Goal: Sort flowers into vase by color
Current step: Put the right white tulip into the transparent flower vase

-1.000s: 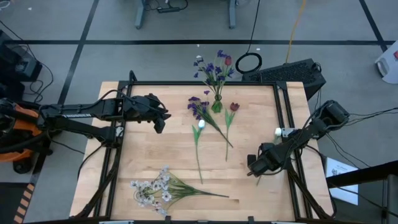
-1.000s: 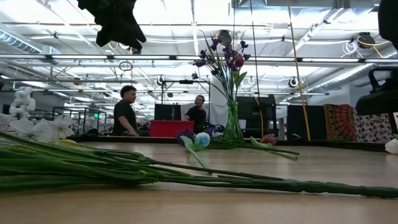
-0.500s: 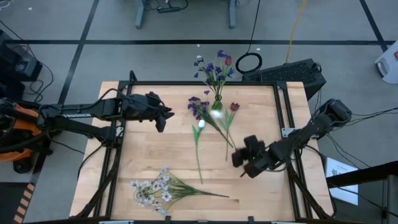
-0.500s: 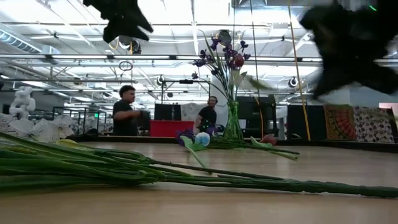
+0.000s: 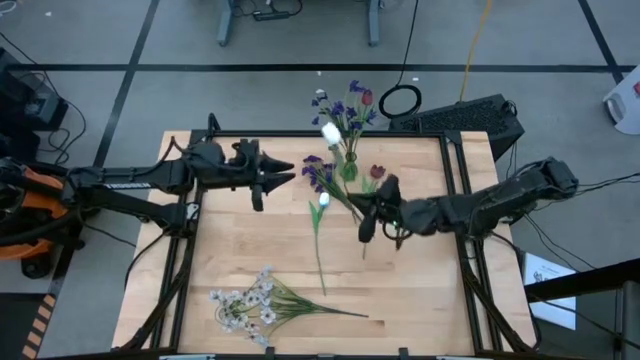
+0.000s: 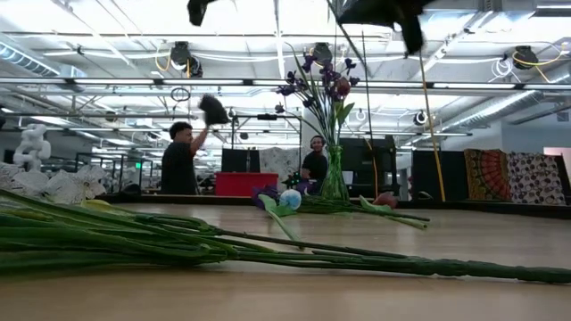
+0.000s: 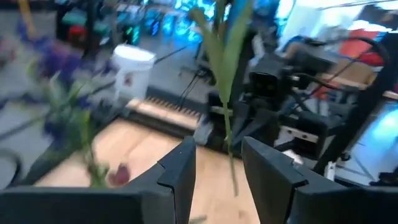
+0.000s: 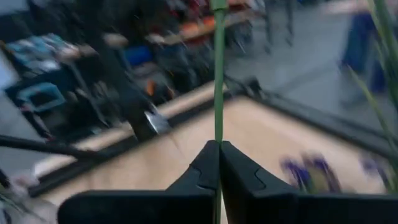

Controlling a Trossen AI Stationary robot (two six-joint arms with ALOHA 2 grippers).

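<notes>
- Nearest you, the white blossom spray (image 5: 245, 303) lies flat, well in front of the vase (image 5: 349, 168) and off to its left.
- Your right gripper (image 8: 219, 144) hangs just in front of the vase, a bit right, clamped tight on a green stem (image 8: 218, 74). That flower's white head (image 5: 330, 132) is up beside the vase's bouquet, on its left.
- Left gripper (image 5: 287, 175) hovers left of the vase, fingers apart, holding nothing.
- A purple spray (image 5: 320, 172) and a dark red bud (image 5: 377, 172) lie either side of the vase.
</notes>
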